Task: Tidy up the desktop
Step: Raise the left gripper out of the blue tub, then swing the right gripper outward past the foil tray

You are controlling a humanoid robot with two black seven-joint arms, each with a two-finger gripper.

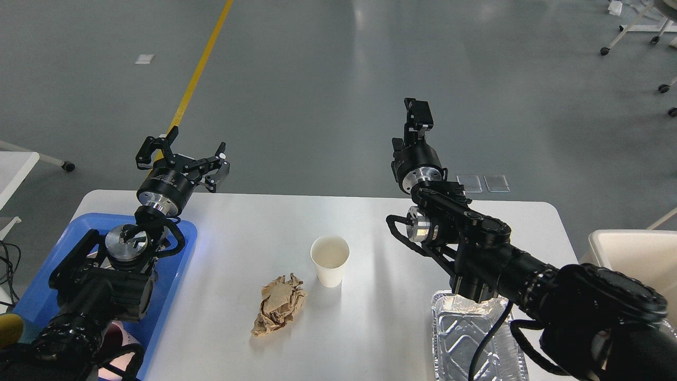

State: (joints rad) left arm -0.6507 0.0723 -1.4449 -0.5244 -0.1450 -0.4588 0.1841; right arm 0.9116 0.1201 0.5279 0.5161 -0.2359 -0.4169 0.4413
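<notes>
- Head view shows the desktop, a wide white tabletop that fills the lower half of the picture, with loose items on it, so by my judgement the tidying is far from finished.
- A white paper cup stands upright near the middle of the desktop, and it looks empty.
- A crumpled ball of brown paper lies just beside the cup, on its near left, and neither gripper touches it.
- A foil tray sits well to the right of the cup at the near edge, partly hidden by the right arm.
- A blue tray lies well to the left of the cup. The left arm covers most of it, so I cannot tell all that it holds; something pink and a teal cup with yellow inside show at its near end.
- A cream bin stands off the right end of the desktop, well apart from the cup.
- The left gripper is raised above the far left edge of the desktop, left of the cup, its fingers spread apart and holding nothing.
- The right gripper is raised beyond the far edge, right of the cup. It is seen end-on and dark, so I cannot tell how its fingers stand.
- Left to do, as I judge it: at least 3 items, the cup, the paper and the foil tray, need clearing away.
</notes>
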